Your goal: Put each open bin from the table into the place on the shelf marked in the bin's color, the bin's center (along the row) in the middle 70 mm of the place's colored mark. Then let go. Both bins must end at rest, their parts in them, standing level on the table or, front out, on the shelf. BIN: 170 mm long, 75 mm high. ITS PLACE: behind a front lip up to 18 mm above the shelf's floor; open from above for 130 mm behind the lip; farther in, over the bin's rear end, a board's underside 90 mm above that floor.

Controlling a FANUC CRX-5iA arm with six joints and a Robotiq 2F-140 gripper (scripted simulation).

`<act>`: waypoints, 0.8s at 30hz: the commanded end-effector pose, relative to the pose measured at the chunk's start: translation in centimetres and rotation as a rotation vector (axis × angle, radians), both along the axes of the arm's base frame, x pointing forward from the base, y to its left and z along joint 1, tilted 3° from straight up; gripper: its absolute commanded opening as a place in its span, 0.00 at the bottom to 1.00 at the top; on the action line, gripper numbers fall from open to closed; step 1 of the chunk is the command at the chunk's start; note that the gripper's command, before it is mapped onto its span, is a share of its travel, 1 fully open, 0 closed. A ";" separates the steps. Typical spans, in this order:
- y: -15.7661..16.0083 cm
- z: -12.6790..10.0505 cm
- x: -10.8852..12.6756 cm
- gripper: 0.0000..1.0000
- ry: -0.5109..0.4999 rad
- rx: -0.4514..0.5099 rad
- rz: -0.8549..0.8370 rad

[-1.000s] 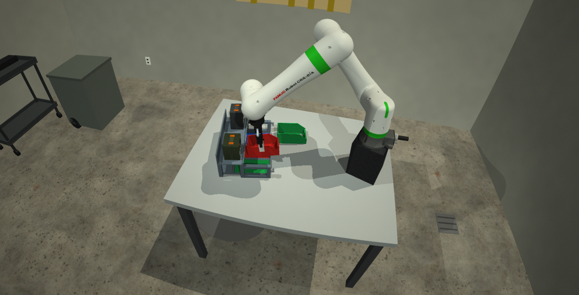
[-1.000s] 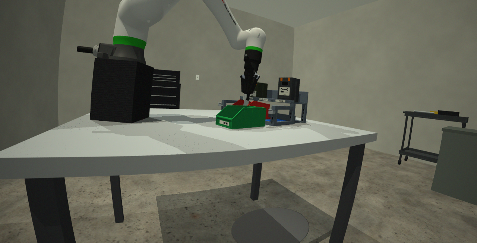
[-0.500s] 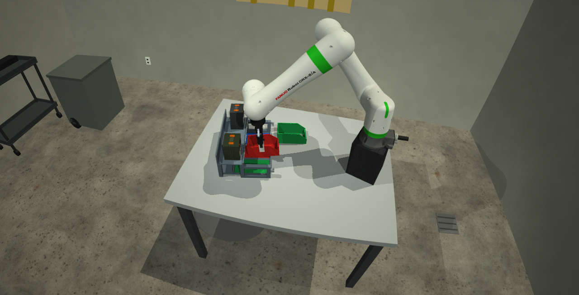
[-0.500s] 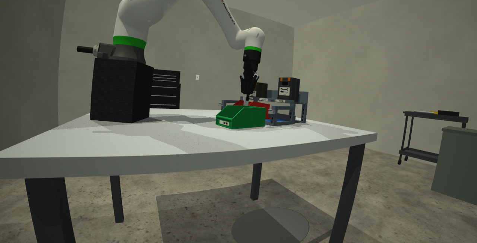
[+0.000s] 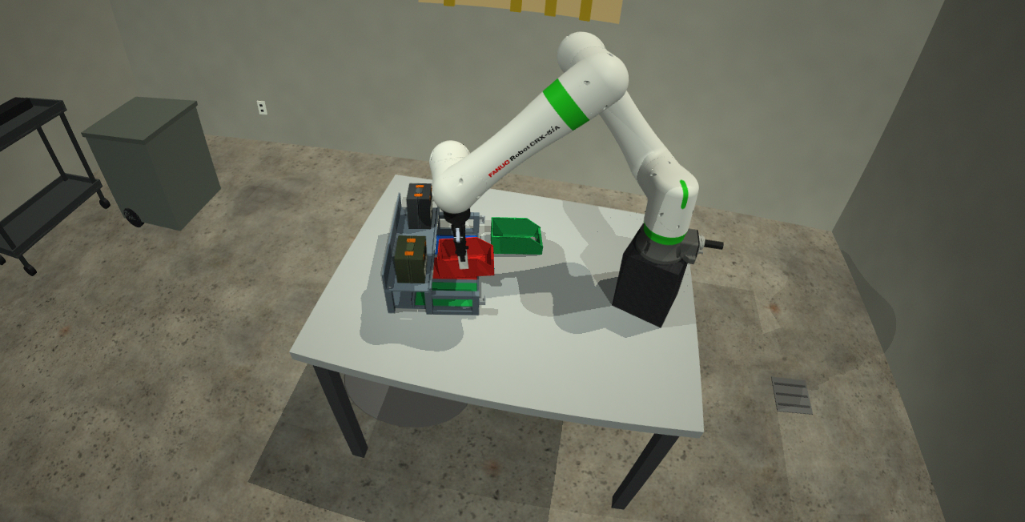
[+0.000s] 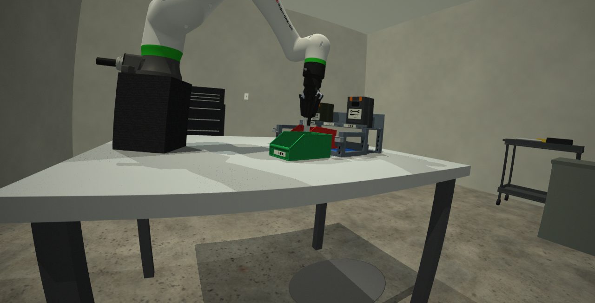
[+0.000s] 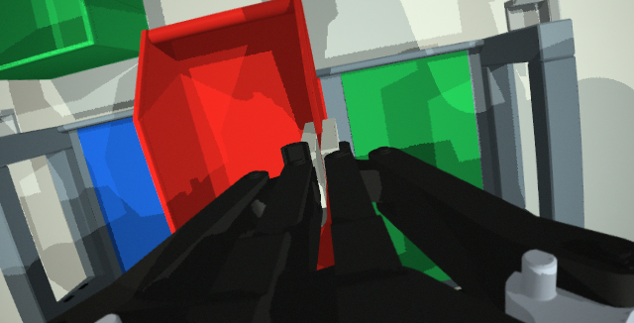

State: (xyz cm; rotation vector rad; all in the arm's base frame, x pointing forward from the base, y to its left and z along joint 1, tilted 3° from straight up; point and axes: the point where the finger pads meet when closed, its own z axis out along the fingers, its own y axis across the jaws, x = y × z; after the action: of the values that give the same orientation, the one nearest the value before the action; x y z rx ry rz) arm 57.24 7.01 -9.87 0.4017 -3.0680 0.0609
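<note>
The gripper (image 7: 319,152) is pinching the thin side wall of the red bin (image 7: 223,110), its fingers nearly together. The bin is hanging in the air above the shelf (image 5: 401,282). Under the fingers lie green and blue marks. Farther off, the green bin (image 5: 516,235) is sitting on the table (image 5: 516,347).

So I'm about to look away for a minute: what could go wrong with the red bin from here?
The gripper pinches only one thin side wall of the red bin, so the bin could tilt or slip out. It hangs over the shelf between the blue mark and the green mark, and no red mark shows, so it might come down on a wrong place. Lowered tilted, it may catch the shelf's front rail.
</note>
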 end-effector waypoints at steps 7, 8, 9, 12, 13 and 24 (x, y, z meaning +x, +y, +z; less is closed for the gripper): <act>0.0 0.0 0.0 0.06 0.000 0.000 0.000; 0.0 0.0 0.0 0.06 0.000 0.000 0.000; 0.0 0.0 0.0 0.06 0.000 0.000 0.000; 0.0 0.0 0.0 0.06 0.000 0.000 0.000; 0.0 0.0 0.0 0.06 0.000 0.000 0.000; 0.0 0.0 0.0 0.06 0.000 0.000 0.000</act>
State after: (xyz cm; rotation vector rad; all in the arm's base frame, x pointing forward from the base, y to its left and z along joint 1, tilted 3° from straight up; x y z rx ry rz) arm 57.24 7.01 -9.87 0.4017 -3.0680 0.0610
